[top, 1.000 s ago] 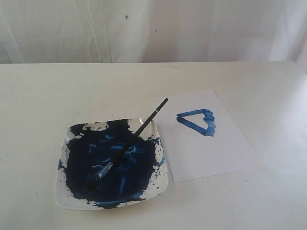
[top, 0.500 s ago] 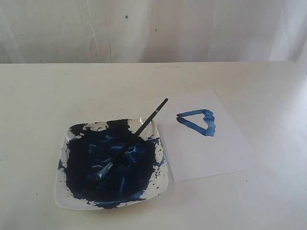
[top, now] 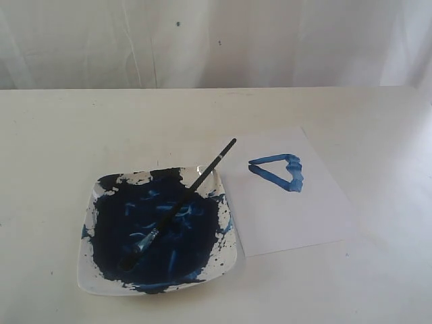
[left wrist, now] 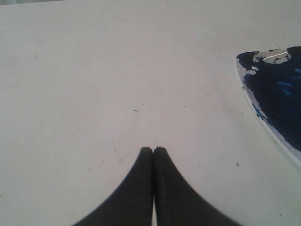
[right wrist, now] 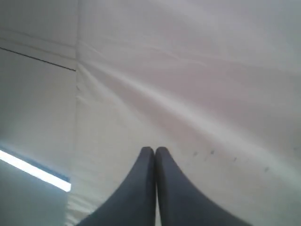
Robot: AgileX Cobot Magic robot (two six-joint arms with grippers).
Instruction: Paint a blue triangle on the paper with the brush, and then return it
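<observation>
The white paper [top: 290,216] lies flat on the table, right of the dish. Near its far end is the blue triangle [top: 279,171], an unfilled outline of thick strokes. The black-handled brush [top: 181,202] rests across the square paint-smeared dish [top: 98,277], bristles in the dark blue paint, handle end sticking out over the far right rim toward the paper. No gripper shows in the exterior view. My left gripper [left wrist: 153,149] is shut and empty above bare tabletop, the dish [left wrist: 263,123] off to one side. My right gripper [right wrist: 154,149] is shut and empty, facing white cloth.
A white curtain [top: 216,40] hangs behind the table's far edge. The cream tabletop [top: 67,135] stretches around the dish and sheet. The right wrist view shows only creased white fabric [right wrist: 197,70] and a bright strip [right wrist: 33,170].
</observation>
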